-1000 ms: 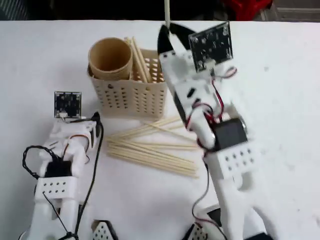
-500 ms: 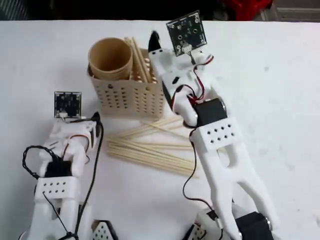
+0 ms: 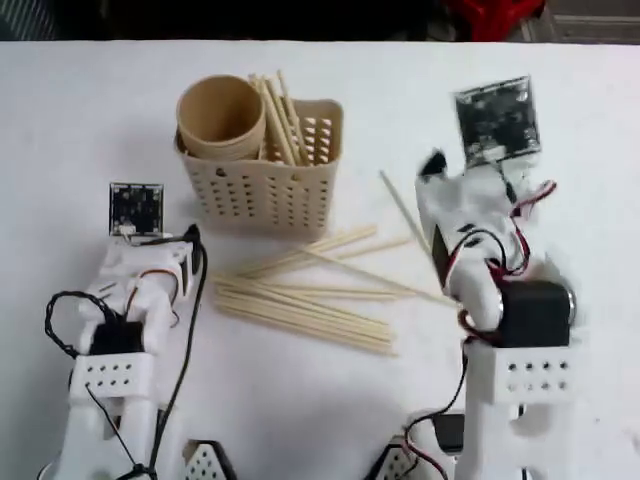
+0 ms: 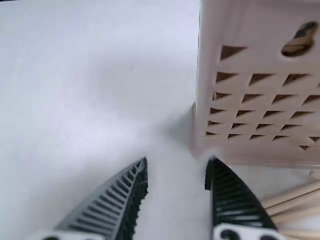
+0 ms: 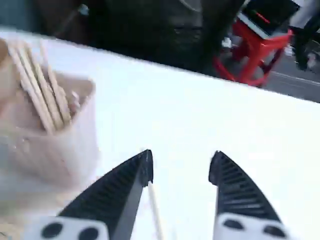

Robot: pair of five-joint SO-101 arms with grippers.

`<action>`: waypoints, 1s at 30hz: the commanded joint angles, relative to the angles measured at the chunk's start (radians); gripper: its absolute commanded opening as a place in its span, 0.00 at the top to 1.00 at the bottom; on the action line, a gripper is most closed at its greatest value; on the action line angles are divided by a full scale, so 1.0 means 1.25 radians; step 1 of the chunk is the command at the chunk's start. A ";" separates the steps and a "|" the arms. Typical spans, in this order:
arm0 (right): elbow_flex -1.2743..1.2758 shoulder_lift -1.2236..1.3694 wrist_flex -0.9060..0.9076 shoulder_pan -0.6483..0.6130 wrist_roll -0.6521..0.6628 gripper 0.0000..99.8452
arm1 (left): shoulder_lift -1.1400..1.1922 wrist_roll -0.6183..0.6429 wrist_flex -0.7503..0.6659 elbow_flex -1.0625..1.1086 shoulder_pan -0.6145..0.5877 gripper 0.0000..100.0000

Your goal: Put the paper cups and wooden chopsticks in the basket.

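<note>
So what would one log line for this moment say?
cups: in basket | chopsticks: some in basket, rest on table | left claw: open, by basket | right claw: open, by stray chopstick

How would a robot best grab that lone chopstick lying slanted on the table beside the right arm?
Probably on its far half, from straight above, fingers straddling it crosswise. The chopstick lies flat on the table, and that half sits apart from the pile, with bare table either side.

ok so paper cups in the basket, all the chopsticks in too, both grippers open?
Not all. The high view shows loose chopsticks lying on the table beside the basket. Paper cups are in; left gripper and right gripper are open.
</note>
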 commanded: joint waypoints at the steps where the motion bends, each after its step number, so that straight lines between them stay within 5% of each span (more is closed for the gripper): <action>1: 0.018 0.037 0.058 0.041 0.109 0.81 | -0.015 -0.006 -0.023 -0.004 0.004 0.80; 10: -0.028 0.481 0.078 0.075 0.301 0.81 | -0.015 -0.006 -0.021 -0.004 0.004 0.80; 30: -0.281 1.046 0.012 0.088 0.304 0.81 | -0.015 -0.006 -0.021 -0.004 0.004 0.80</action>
